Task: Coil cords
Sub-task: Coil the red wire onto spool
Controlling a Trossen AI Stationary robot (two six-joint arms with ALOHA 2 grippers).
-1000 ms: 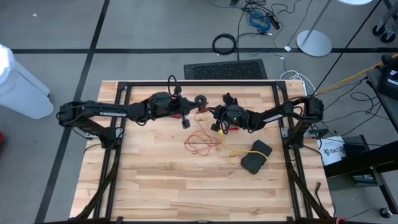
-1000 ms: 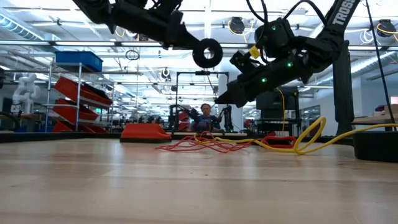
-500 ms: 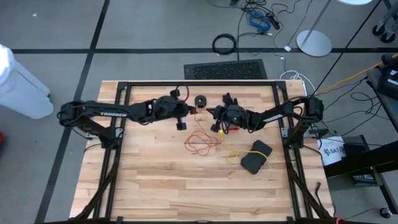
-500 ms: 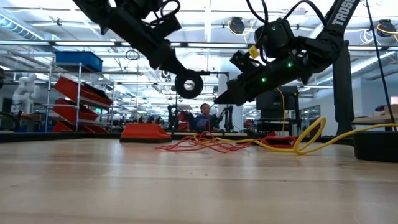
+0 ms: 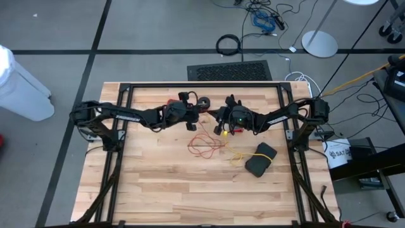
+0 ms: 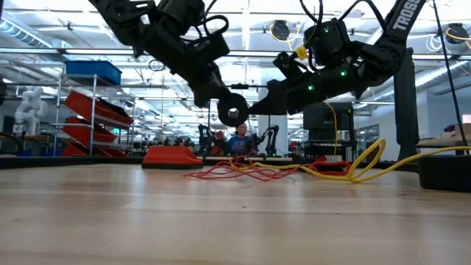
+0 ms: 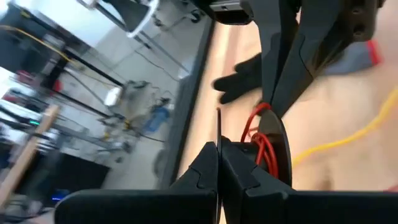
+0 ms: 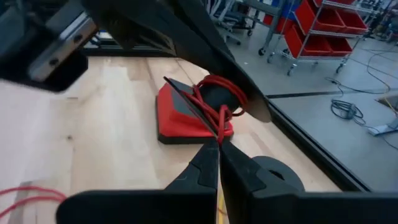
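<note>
High view: the left gripper [image 5: 197, 109] and right gripper [image 5: 218, 116] meet at upper centre, both clamped tight. The thin red-orange cord [image 5: 204, 143] and thin yellow cord [image 5: 235, 155] sprawl mid-table beside a black glove [image 5: 261, 159].

Low view: the small round black reel [image 6: 233, 112] hangs centre frame, pinched by the left gripper.

Right wrist view: its fingers pinch the red strand at the reel.

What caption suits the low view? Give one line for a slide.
Left gripper holds the black reel above the table while the right gripper pinches the red cord beside it.

bright overhead lighting, blurred wrist views
</note>
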